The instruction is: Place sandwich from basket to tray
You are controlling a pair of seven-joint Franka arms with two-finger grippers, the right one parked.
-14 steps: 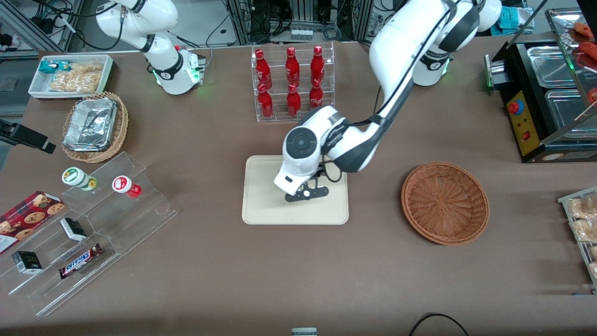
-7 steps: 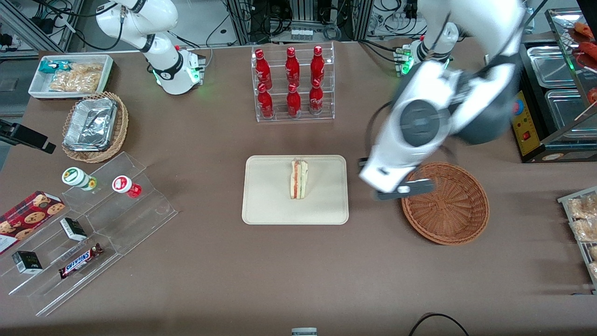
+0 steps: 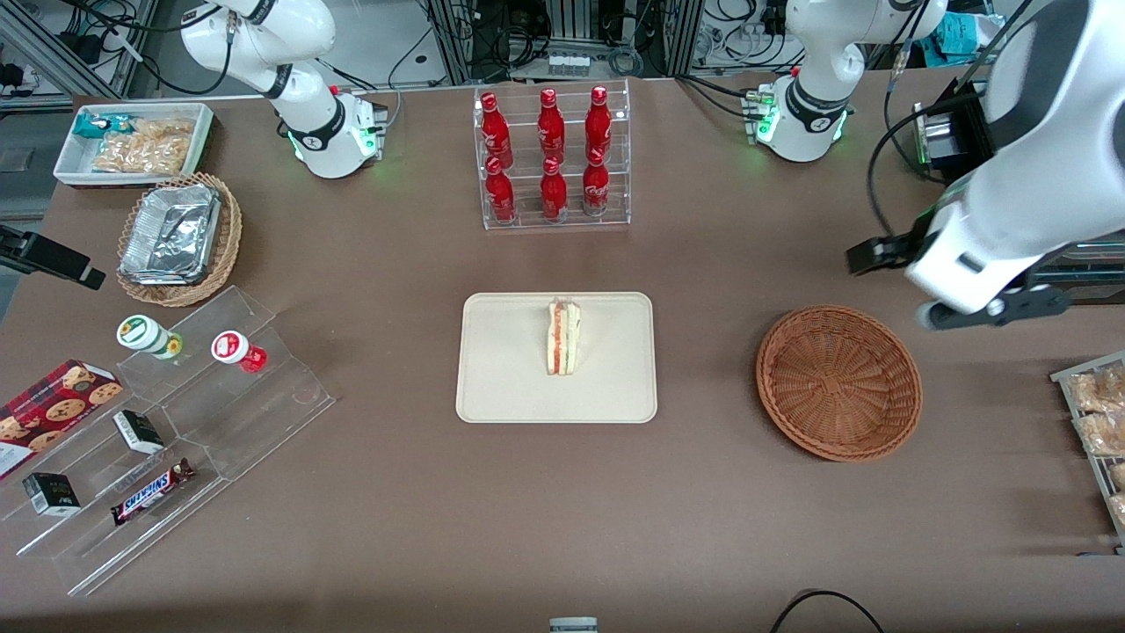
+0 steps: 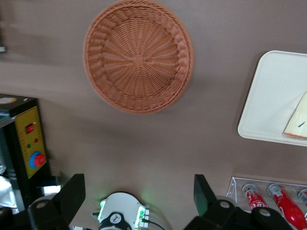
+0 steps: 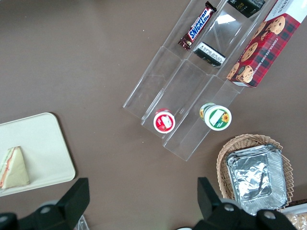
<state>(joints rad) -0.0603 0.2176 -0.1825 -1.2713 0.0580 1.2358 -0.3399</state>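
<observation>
We see the sandwich (image 3: 562, 338) now lying on the tray (image 3: 501, 387); our gripper (image 3: 958, 286), fingers spread and empty, has withdrawn to the frame's right edge above the empty basket (image 3: 838, 382), so the task looks done.

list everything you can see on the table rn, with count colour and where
sandwich: 1, white bread with red filling, on the tray
tray: 1, cream, mid-table
basket: 1, reddish-brown wicker, empty, beside the tray toward the working arm's end
bottles: 6, red, in a clear rack farther from the front camera than the tray
foil containers: silver stack, in a tan wicker basket toward the parked arm's end
white bin: 1, holding bagged snacks, beside that tan basket
clear stepped stand: 1, with two cups, two small dark boxes, one Snickers bar
cookie box: 1, red, beside the stand
hand: 1, black fingers, open, raised above the table, near the reddish-brown basket
</observation>
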